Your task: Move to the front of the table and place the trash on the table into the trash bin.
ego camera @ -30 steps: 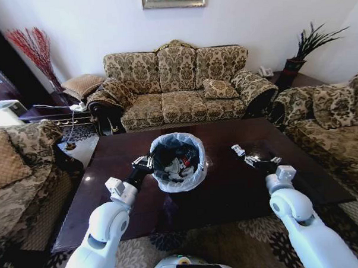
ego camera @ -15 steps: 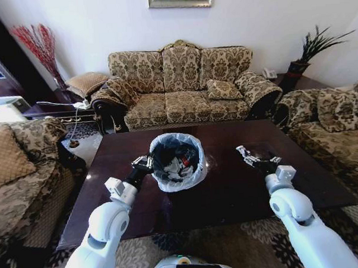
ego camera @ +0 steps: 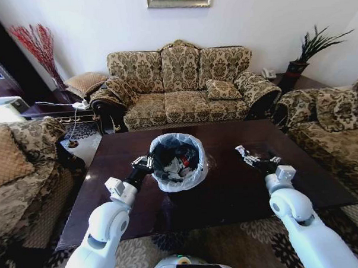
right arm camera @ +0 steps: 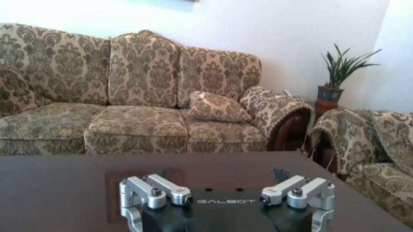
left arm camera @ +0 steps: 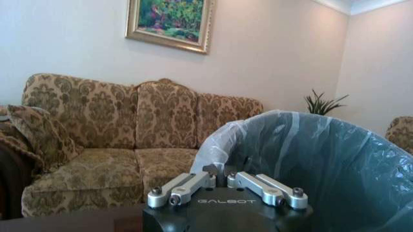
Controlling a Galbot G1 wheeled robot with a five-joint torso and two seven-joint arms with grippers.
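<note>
Glossy dark brown table point(ego camera: 241, 190), floral beige sofa point(ego camera: 183, 86)

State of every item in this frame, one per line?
trash bin: upright on the table.
trash: some inside the trash bin, one white piece on the table by the right gripper.
left gripper: shut on the trash bin's rim.
right gripper: open, empty, over the table.

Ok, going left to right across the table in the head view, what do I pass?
Left hand shut at the rim → trash bin, trash inside → bare stretch of table → white piece of trash → right hand, open over the tabletop.
</note>
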